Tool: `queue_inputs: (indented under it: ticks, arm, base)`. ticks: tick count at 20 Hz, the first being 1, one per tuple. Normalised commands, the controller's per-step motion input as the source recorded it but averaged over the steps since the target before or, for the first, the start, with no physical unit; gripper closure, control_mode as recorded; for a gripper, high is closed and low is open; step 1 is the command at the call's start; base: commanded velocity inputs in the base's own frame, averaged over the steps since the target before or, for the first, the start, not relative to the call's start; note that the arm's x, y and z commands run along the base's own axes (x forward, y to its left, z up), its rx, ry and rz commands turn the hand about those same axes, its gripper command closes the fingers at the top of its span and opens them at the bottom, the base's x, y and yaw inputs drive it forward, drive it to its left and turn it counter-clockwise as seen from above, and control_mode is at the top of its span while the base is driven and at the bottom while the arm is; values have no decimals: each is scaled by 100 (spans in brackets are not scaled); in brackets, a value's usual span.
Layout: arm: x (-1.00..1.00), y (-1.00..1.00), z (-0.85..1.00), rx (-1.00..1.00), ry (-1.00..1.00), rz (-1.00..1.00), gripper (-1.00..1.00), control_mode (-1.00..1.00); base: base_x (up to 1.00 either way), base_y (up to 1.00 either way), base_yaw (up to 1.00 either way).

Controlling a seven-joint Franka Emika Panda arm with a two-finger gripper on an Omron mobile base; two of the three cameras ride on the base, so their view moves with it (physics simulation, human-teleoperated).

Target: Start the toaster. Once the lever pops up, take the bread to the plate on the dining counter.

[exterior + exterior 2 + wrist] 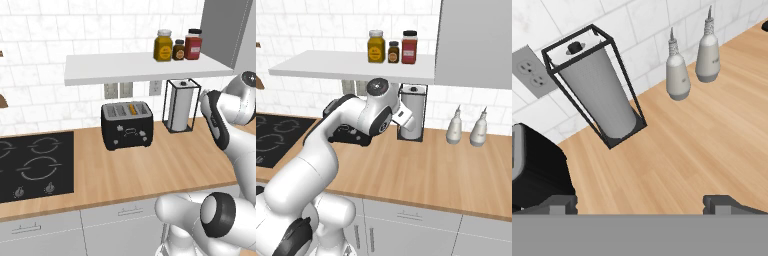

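Note:
The glossy black toaster (127,125) stands on the wood counter by the wall, right of the stove. The bread (132,108) sits upright in one of its top slots, only its golden edge showing. The levers are small light grey tabs toward the left and right of the toaster's front. In the hand view my gripper (641,205) is open, its fingertips (562,203) wide apart with nothing between them. It hovers above the counter to the right of the toaster (537,170), facing the wall. My arm covers most of the toaster (351,135) in the right base view. The plate and the dining counter are out of view.
A wire-framed paper towel holder (181,105) stands just right of the toaster. Two white bottles (455,127) stand further right by the wall. A black stove (35,165) lies to the left. A white shelf (110,67) with three jars (177,46) hangs above.

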Motion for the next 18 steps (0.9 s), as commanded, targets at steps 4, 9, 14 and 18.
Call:
queue_inputs:
  ticks: [4,9,14,18]
  arm:
    - [0,0,0,0,0,0,-100,-100]
    - [0,0,0,0,0,0,-100,-100]
    - [0,0,0,0,0,0,-100,-100]
    - [0,0,0,0,0,0,-100,-100]
  base:
    - [0,0,0]
    - [0,0,0]
    - [0,0,0]
    - [0,0,0]
